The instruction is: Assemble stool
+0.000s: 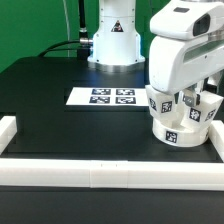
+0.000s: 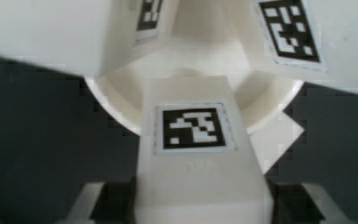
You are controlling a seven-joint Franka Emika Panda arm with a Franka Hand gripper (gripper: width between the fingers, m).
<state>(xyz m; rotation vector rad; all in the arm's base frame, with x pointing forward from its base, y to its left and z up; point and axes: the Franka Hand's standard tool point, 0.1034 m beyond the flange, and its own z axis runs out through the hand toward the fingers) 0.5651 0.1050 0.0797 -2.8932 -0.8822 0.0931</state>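
The stool's round white seat [image 1: 177, 130] stands on the black table at the exterior view's right, with tagged white legs [image 1: 158, 100] sticking up from it. My gripper [image 1: 184, 102] hangs right over the seat, among the legs. In the wrist view my gripper [image 2: 197, 206] is shut on a blocky white leg [image 2: 197, 140] with a square tag. Dark fingers [image 2: 105, 200] press on both its sides. This leg stands against the seat [image 2: 108, 95]. Two other tagged legs [image 2: 286, 30] rise beyond it. Whether the held leg sits fully in its socket is hidden.
The marker board [image 1: 112, 97] lies flat mid-table, left of the stool in the exterior view. White border rails run along the front [image 1: 100, 172], the left [image 1: 8, 132] and the right [image 1: 214, 142]. The arm's base [image 1: 112, 40] stands at the back.
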